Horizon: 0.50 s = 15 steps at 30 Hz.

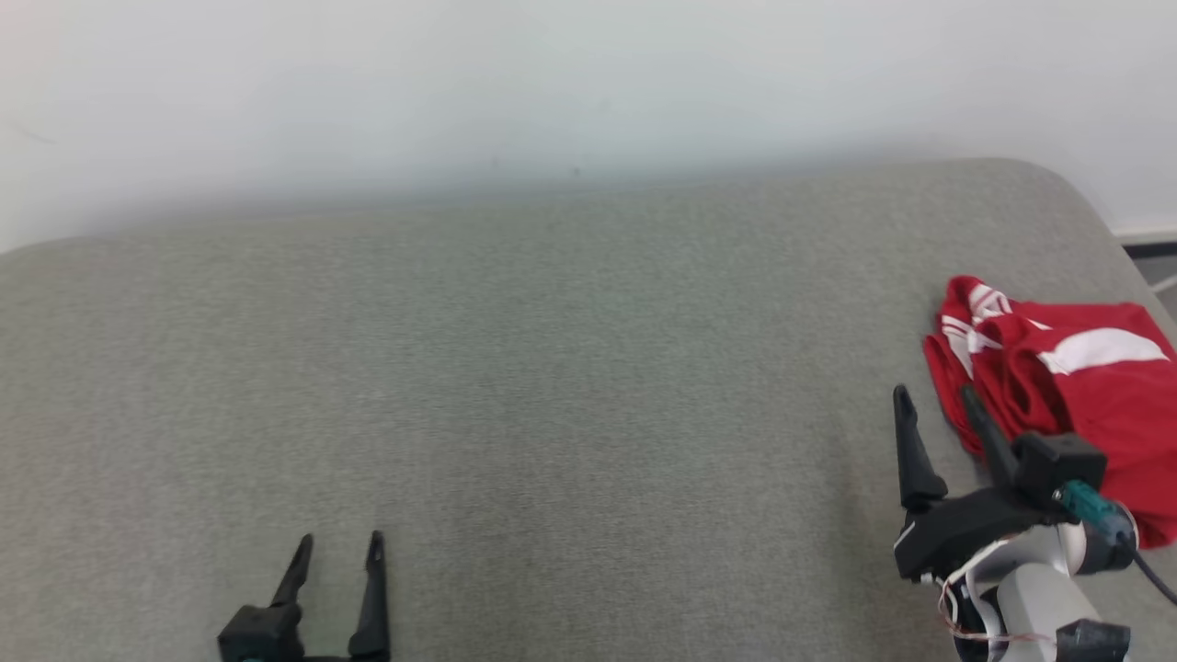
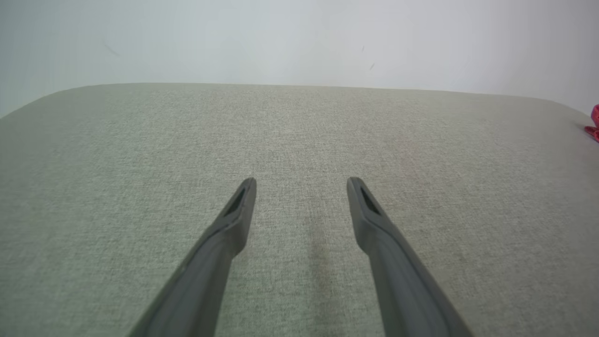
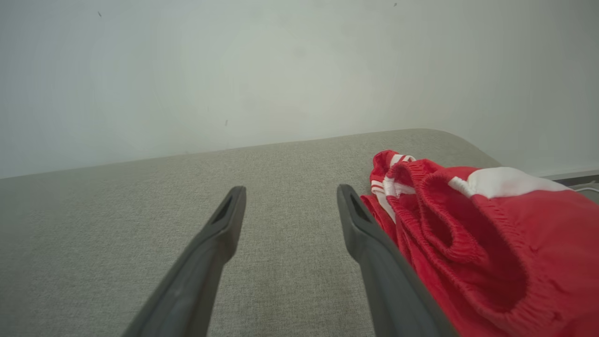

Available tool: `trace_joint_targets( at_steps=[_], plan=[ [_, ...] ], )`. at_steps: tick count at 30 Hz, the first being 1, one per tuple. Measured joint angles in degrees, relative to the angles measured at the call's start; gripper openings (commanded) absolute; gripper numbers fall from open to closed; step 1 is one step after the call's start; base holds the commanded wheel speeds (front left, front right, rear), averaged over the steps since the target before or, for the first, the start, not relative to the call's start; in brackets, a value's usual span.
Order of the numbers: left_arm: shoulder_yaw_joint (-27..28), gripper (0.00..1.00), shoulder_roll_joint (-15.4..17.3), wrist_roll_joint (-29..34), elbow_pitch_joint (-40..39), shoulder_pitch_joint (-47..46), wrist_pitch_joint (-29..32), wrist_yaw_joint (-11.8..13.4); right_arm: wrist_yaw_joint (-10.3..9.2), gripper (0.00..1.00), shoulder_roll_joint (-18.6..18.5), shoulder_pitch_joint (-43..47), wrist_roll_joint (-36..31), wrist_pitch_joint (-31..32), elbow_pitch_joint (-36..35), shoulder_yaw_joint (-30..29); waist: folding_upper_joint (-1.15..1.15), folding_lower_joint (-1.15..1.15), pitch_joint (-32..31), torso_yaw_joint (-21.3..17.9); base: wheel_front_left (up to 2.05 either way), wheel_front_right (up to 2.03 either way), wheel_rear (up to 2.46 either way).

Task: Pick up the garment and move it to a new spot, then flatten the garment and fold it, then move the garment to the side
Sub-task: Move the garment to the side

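Note:
The garment (image 1: 1076, 386) is a red piece with white stripes, lying crumpled at the right edge of the grey padded surface (image 1: 552, 386). In the right wrist view the garment (image 3: 491, 243) shows an elastic waistband and lies just right of my right finger. My right gripper (image 1: 933, 397) stands open at the garment's left edge, nothing between its fingers, and appears the same in its own view (image 3: 290, 189). My left gripper (image 1: 338, 542) is open near the front left, far from the garment. It hangs empty over bare fabric (image 2: 302, 180), with a sliver of red garment (image 2: 594, 124) at the far right.
A pale wall (image 1: 552, 83) rises behind the padded surface. The surface's rounded right corner (image 1: 1067, 193) ends near a strip of floor and a dark baseboard (image 1: 1149, 248). Bare grey fabric stretches between the two grippers.

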Motion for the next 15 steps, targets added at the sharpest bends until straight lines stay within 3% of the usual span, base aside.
trace_joint_targets(
  at_steps=[15],
  plan=[
    [7.42, 1.00, 0.03, 0.87, -1.65, 3.93, 0.00, -1.01, 0.00, 1.00, 1.34, 5.84, -0.79, 0.00, -1.31, -2.87, 0.00, 0.00, -3.84, 4.26, 0.00, 0.00, 0.00]
  ],
)
